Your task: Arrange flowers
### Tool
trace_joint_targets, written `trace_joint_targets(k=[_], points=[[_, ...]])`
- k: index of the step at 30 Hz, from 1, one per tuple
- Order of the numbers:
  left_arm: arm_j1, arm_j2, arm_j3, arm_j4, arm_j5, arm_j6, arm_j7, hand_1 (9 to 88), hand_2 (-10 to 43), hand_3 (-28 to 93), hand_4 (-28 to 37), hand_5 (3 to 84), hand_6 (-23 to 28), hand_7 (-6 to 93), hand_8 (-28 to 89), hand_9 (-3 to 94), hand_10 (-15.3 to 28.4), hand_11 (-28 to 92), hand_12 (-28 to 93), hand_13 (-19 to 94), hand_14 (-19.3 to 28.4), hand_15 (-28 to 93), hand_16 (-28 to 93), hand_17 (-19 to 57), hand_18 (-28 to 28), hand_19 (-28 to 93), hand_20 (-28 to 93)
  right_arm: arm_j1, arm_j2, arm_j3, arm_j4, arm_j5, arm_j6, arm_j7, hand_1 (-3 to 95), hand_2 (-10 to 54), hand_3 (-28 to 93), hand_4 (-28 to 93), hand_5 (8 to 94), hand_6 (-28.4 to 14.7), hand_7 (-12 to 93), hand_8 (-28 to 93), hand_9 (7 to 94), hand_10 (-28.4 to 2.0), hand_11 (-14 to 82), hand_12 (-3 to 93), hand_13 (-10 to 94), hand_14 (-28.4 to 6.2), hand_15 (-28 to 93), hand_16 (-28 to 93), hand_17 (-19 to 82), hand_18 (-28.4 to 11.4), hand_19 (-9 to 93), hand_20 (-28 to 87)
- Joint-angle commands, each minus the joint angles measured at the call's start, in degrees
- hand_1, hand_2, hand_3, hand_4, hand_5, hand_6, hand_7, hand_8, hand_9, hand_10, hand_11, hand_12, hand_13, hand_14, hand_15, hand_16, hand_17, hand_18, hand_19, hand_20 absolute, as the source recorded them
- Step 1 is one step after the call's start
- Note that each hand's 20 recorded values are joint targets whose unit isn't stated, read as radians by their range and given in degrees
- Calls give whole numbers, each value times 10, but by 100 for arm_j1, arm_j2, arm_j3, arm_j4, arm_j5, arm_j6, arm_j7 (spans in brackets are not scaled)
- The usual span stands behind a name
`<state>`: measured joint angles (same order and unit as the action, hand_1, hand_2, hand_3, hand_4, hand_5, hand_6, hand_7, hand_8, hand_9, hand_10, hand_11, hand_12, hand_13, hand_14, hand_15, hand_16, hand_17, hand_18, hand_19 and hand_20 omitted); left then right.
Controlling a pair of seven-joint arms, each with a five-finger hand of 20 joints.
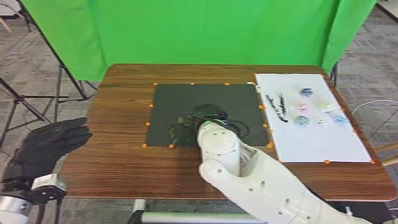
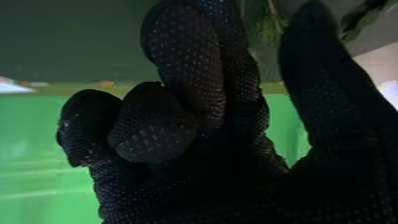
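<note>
In the head view my right hand (image 1: pixel 209 112) is low over the black mat (image 1: pixel 209 92), beside dark green stems (image 1: pixel 186 120). Another green sprig (image 1: pixel 173 135) lies farther left on the mat. The right wrist view has my right hand (image 2: pixel 191 70) with its longer fingers and thumb straight and apart, and other fingers bent. Thin green leaves (image 2: pixel 270 25) show through that gap, and a darker sprig (image 2: pixel 358 20) lies beyond the thumb. My left hand (image 1: pixel 49 145) is open at the table's left edge, holding nothing. Small blue (image 1: pixel 306 92) and pink flowers (image 1: pixel 305 107) lie on the white sheet (image 1: pixel 293 84).
Dark stems (image 1: pixel 279 107) lie along the white sheet's left side. Orange markers (image 1: pixel 151 105) line the mat's edges on the brown table (image 1: pixel 124 170). A green backdrop (image 1: pixel 204 35) hangs behind the table.
</note>
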<state>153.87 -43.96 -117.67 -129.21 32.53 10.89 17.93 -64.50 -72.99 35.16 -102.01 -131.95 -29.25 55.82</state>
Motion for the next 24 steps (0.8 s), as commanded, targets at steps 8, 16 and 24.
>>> trace_joint_targets(k=[8, 16, 24], points=[[-115, -32, 137, 14, 52, -55, -176, 275, 39, 835, -151, 467, 131, 187, -102, 407, 224, 355, 111, 263, 284, 626, -134, -88, 228, 581, 115, -94, -175, 188, 42, -27, -242, 37, 317, -32, 689, -208, 900, -58, 175, -84, 913, -146, 405, 246, 852, -88, 707, 280, 628, -200, 932, 281], [-326, 24, 234, 78, 84, -115, -216, 275, 38, 835, -150, 467, 131, 188, -102, 406, 223, 356, 112, 263, 284, 626, -134, -88, 227, 581, 115, -174, -264, 217, 263, -179, -272, -3, 318, -18, 697, -212, 899, -57, 175, -84, 913, -146, 404, 245, 851, -90, 707, 281, 626, -202, 932, 281], [-238, -4, 173, 73, 59, -105, -204, 275, 39, 835, -150, 467, 131, 189, -102, 405, 224, 357, 111, 263, 284, 626, -134, -88, 227, 581, 115, -204, -276, 200, 283, -127, -380, 25, 380, -2, 735, -230, 908, -46, 183, -86, 919, -137, 411, 244, 858, -84, 707, 278, 627, -200, 932, 281]])
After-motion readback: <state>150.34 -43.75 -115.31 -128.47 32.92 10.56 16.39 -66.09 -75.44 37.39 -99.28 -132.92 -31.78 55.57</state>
